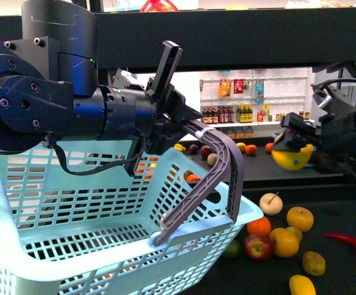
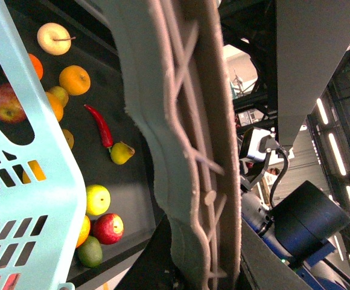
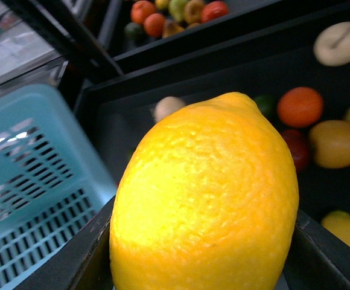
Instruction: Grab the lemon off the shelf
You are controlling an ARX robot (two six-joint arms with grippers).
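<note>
My right gripper (image 1: 294, 146) is shut on the lemon (image 1: 292, 158), a bright yellow fruit held in the air above the black shelf tier (image 1: 325, 212), right of the basket. In the right wrist view the lemon (image 3: 205, 199) fills the space between the two dark fingers (image 3: 320, 260). My left gripper (image 1: 187, 117) is shut on the grey basket handle (image 1: 218, 169), holding the light-blue basket (image 1: 104, 215) up at the left. In the left wrist view the basket handle (image 2: 187, 139) runs through the jaws beside the basket (image 2: 36, 145).
On the shelf tier below the lemon lie oranges (image 1: 259, 226), a red apple (image 1: 258, 246), yellow fruits (image 1: 300, 218), a pale apple (image 1: 270, 203) and a red chilli (image 1: 350, 244). Another black tier (image 1: 227, 37) runs overhead. More fruit (image 1: 245, 148) lies on the tier behind.
</note>
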